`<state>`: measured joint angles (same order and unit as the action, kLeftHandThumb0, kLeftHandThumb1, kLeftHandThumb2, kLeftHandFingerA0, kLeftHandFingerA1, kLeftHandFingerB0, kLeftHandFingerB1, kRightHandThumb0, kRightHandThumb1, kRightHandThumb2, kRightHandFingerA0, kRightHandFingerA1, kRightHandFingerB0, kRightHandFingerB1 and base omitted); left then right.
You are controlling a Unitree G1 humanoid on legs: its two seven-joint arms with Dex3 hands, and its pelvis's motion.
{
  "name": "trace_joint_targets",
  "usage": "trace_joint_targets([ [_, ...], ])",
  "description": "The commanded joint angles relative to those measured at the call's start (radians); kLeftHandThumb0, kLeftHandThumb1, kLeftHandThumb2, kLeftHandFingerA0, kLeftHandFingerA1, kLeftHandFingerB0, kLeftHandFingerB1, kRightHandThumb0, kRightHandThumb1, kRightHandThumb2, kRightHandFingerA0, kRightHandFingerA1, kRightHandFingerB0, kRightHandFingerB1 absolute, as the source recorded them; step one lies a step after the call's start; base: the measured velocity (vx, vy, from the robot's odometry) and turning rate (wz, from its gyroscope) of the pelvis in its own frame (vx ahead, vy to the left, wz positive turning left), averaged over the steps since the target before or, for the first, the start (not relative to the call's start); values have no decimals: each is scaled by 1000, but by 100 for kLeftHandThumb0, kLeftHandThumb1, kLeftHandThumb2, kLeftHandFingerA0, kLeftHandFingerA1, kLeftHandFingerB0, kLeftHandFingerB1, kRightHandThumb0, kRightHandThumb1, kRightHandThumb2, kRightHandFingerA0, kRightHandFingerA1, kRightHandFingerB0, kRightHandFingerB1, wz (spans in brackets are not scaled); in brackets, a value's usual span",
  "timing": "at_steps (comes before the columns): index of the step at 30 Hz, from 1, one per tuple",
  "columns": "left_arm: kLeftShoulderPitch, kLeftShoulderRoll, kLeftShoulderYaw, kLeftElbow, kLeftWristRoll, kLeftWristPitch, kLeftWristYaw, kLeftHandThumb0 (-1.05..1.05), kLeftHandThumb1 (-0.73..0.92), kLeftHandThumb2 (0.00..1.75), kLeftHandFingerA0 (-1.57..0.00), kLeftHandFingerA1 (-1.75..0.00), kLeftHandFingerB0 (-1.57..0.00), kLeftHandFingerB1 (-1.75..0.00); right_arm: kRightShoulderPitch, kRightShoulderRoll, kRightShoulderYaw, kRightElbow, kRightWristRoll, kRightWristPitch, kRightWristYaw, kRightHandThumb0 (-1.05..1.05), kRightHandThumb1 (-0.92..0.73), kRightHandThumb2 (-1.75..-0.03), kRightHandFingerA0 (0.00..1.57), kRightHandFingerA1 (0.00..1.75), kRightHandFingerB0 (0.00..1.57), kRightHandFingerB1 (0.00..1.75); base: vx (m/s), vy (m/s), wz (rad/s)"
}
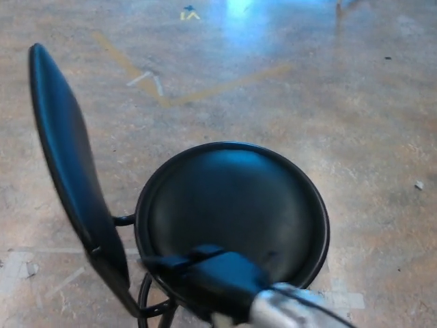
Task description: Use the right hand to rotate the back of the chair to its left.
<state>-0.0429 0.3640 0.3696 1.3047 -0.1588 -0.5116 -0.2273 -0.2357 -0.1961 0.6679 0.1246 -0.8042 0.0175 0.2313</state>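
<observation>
The chair has a round black seat (232, 212) in the middle of the head view. Its black backrest (68, 164) stands edge-on at the seat's left side, held by a black bracket (123, 220). My right hand (208, 272) comes in from the bottom right on a silver forearm (290, 311) and hovers over the seat's near edge. It reaches left toward the lower part of the backrest, with a small gap between them. The hand is open and holds nothing. My left hand does not show.
The chair stands on a worn concrete floor. Yellow tape lines (205, 96) and white tape marks (147, 78) lie beyond it. Torn tape patches (20, 268) sit at the lower left, and a small scrap (418, 184) at the right. The chair's foot ring (145, 301) shows below the seat.
</observation>
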Motion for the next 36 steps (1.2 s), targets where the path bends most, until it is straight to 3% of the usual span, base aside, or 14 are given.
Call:
trace_joint_targets([
  [1,13,-4,3,3,3,15,5,-81,47,56,-43,-39,-46,-35,228,-159,-318,-36,124,-165,-360,-50,-58,-61,6,35,7,27,0,0,0],
  [8,17,-14,-1,-2,5,-1,-1,-83,49,57,-43,-40,-47,-35,472,-231,-600,206,228,-436,-645,-65,-70,-64,8,23,7,18,0,0,0],
  [9,21,-15,-2,-4,6,-6,-3,-91,45,84,-41,-44,-50,-43,499,-228,-610,254,233,-449,-665,-67,-70,-63,9,23,8,18,0,0,0],
  [10,21,-14,-5,-4,8,-7,-3,-85,51,57,-42,-39,-46,-34,509,-223,-617,297,239,-460,-674,-68,-55,-89,4,33,4,27,0,0,0],
  [11,21,-15,-7,-3,12,-7,-1,-86,41,84,-37,-44,-43,-42,518,-216,-622,348,241,-467,-688,-70,-57,-91,3,34,5,27,0,0,0],
  [17,20,-24,-8,2,11,6,-4,-86,43,78,-40,-46,-41,-40,484,-171,-634,637,251,-478,-729,-61,-85,-65,4,27,4,25,0,0,0],
  [22,11,-30,-14,3,15,13,1,-82,57,59,-40,-39,-46,-34,407,-121,-686,840,311,-464,-678,-58,-89,-70,4,22,5,20,0,0,0],
  [23,11,-30,-20,7,22,20,8,-79,61,59,-37,-38,-44,-34,381,-110,-702,905,332,-443,-632,-65,-72,-100,0,25,3,23,0,0,0],
  [26,10,-26,-24,9,25,26,11,-84,54,66,-35,-41,-43,-38,356,-97,-718,970,345,-436,-604,-66,-71,-101,0,26,3,24,0,0,0],
  [27,14,-26,-30,12,33,33,25,-83,59,64,-37,-40,-45,-37,344,-85,-752,1011,384,-436,-550,-57,-85,-65,6,24,4,23,0,0,0],
  [28,15,-25,-33,14,36,40,29,-84,58,65,-36,-40,-44,-37,334,-75,-780,1043,414,-432,-509,-61,-63,-93,0,31,5,28,0,0,0],
  [29,14,-26,-33,17,35,45,31,-84,54,94,-27,-47,-44,-50,324,-66,-819,1065,454,-433,-456,-55,-62,-93,0,33,0,30,0,0,0],
  [30,11,-25,-32,18,35,51,34,-85,57,65,-37,-41,-46,-37,315,-59,-841,1081,472,-426,-432,-58,-63,-93,0,34,0,29,0,0,0],
  [36,8,-25,-31,31,23,112,34,-81,52,93,-27,-47,-41,-49,299,-28,-956,1146,536,-399,-364,-57,-62,-93,0,35,0,29,0,0,0],
])
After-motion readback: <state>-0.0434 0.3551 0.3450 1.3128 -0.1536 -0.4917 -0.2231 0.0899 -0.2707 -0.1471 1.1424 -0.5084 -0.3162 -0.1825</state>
